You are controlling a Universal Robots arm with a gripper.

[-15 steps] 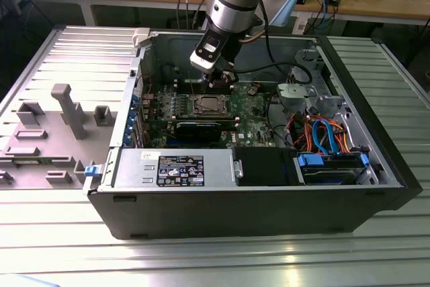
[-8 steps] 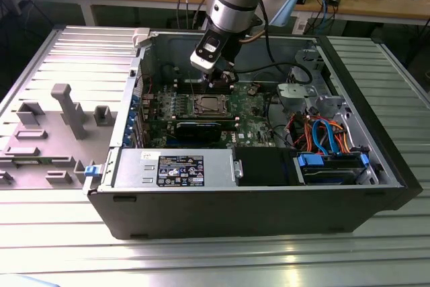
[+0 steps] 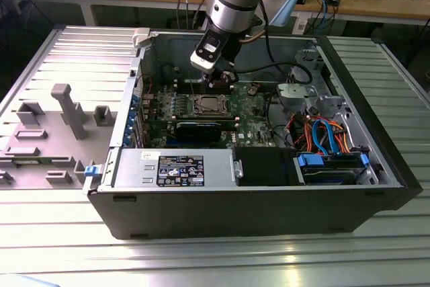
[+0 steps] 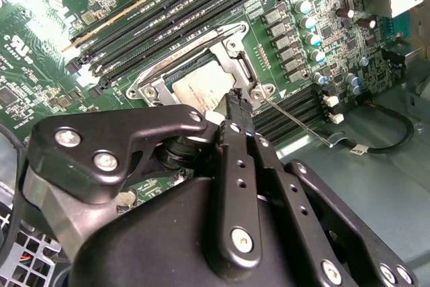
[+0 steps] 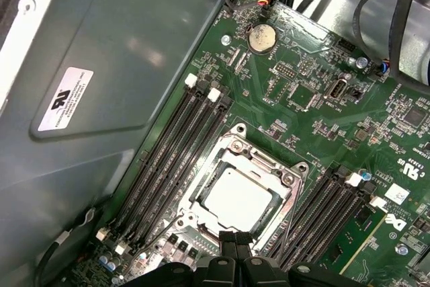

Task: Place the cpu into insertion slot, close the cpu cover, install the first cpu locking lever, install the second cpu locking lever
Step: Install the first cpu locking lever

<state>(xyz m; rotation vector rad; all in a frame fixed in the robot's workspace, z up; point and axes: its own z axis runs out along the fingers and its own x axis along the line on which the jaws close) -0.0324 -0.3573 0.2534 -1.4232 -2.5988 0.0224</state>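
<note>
Silver-grey flat square cpu (image 3: pixel 209 105) found mid-frame in exterior view, seated in metal-rimmed insertion slot (image 5: pixel 200 193) under thin silvery frame cover (image 5: pixel 265 159); black gripper (image 5: pixel 235 238) just beside that rim, fingertips seemingly pressed together.

White sticker (image 5: pixel 65 99), black label (image 3: pixel 180 170), print seemingly illegible

cpu (image 5: pixel 236 198): silver-grey metal top is showing a dull sheen.
cpu cover (image 5: pixel 259 155): bare silvery metal frame is glinting.
circuit board (image 5: pixel 302 113): green glossy surface is shining.
claw (image 5: pixel 236 238): matt black finish is reflecting little.
</note>
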